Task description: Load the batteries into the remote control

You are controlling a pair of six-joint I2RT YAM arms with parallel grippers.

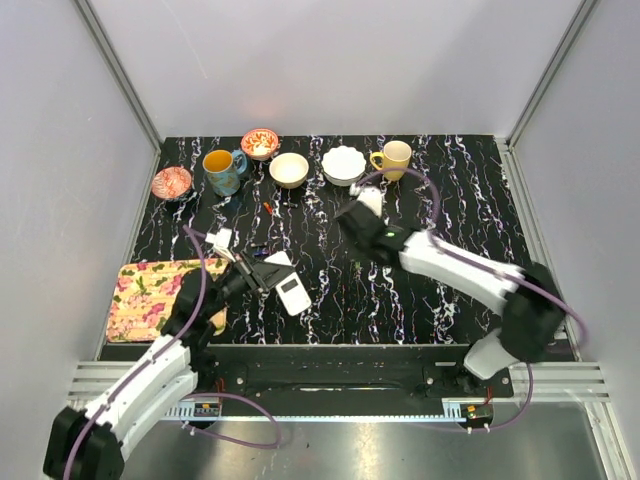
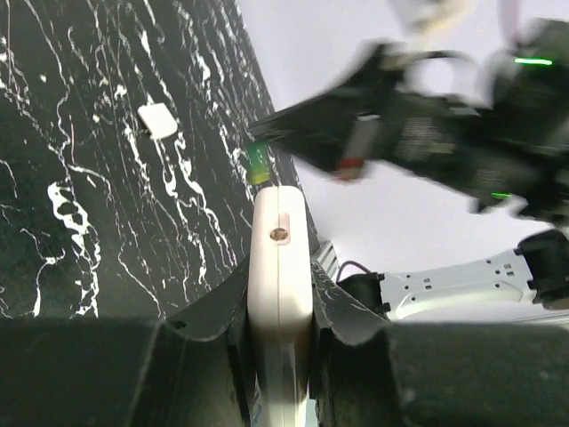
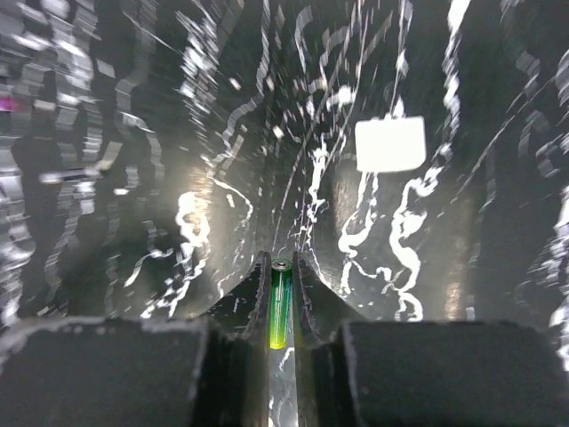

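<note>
Riskily, the right gripper pinched 1 slim green battery, the left gripper clamped the flat white remote; misalignment could jam insertion.

Bright, even light above; wrist views blurred
Glare smears across the glossy worktop in the right wrist view, edges streaked.

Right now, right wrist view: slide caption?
Right tool shut on a green battery over the marbled table, small white piece beyond.
</note>
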